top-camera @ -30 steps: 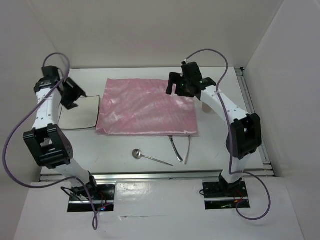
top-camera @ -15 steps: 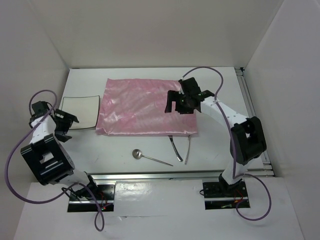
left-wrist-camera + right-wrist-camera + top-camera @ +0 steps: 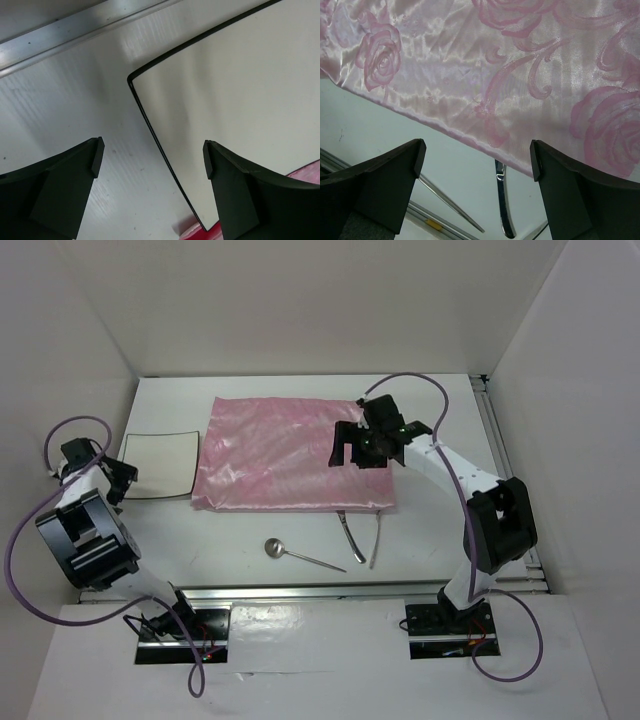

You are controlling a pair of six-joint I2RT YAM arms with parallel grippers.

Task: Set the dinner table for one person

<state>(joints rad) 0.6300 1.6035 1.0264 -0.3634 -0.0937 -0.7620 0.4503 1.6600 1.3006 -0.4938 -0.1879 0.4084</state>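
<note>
Pink mat (image 3: 290,455) laid out at centre of dinner table (image 3: 220,535). White plate (image 3: 160,465) parked left of mat, not yet set on it. Spoon (image 3: 300,555) and cutlery pair (image 3: 351,538) left unarranged near front edge. Left gripper (image 3: 152,152) held apart, empty, beside plate; right gripper (image 3: 477,152) held apart, empty, above mat

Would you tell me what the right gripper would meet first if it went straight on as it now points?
Probably the near edge of the pink mat, midway between the open fingers of the right gripper; depth is unclear, so it may be the bare table beside it.
</note>
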